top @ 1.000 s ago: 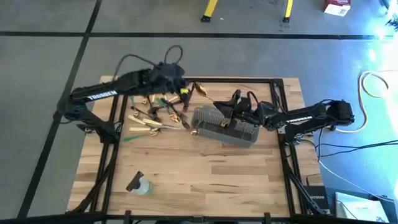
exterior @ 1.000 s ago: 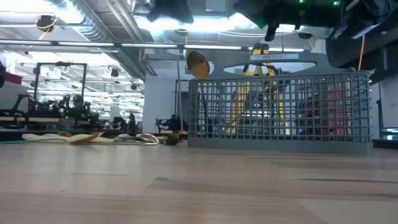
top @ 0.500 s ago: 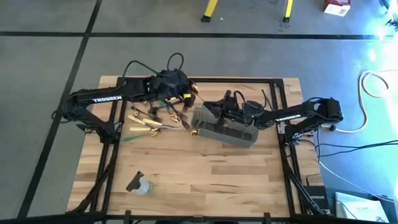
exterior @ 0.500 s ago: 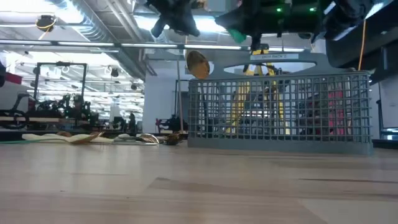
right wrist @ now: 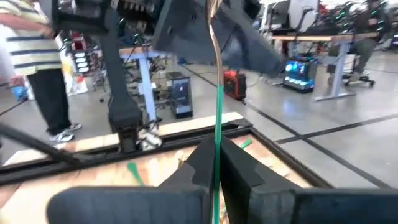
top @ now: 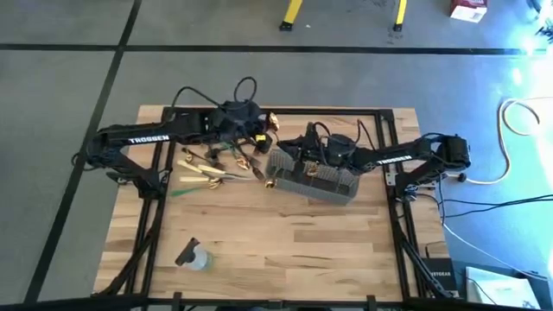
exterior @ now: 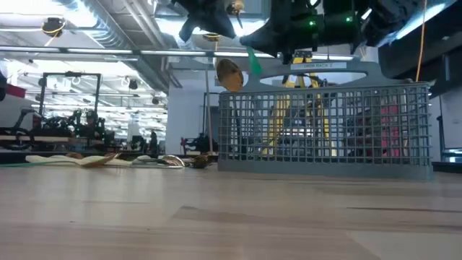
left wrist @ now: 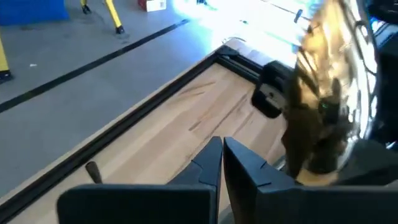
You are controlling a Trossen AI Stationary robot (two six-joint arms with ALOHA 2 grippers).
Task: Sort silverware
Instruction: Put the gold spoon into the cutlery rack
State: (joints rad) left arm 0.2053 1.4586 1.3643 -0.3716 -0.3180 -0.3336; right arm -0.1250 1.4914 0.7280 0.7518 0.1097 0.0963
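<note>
the right gripper (top: 301, 149) hangs over the far left end of the grey mesh basket (top: 315, 175), its fingers (right wrist: 239, 167) pinched together on a slim green utensil (right wrist: 218, 127) that runs straight up between them in the right wrist view; the same green piece (exterior: 254, 61) shows slanting down from the gripper above the basket rim in the low view, not yet inside the basket. which kind of utensil it is cannot be made out, since its upper end is cut off by the picture's edge. the left gripper (top: 262, 131) is just beside it, over the far middle of the table (top: 285, 250), and in the left wrist view its fingers (left wrist: 208, 167) stand nearly together with only a thin slit between them; whether they clamp anything i cannot tell, because a blurred gold utensil (left wrist: 323, 93) fills the frame close to the lens and its contact with the fingers is hidden. a gold spoon (exterior: 229, 74) stands upright at the left end of the basket, its bowl above the rim. the rest of the loose silverware (top: 212, 160), tan, black and green, lies scattered on the table left of the basket, partly covered by the left arm. a small clear bottle (top: 197, 257) lies near the front left, well apart.
</note>
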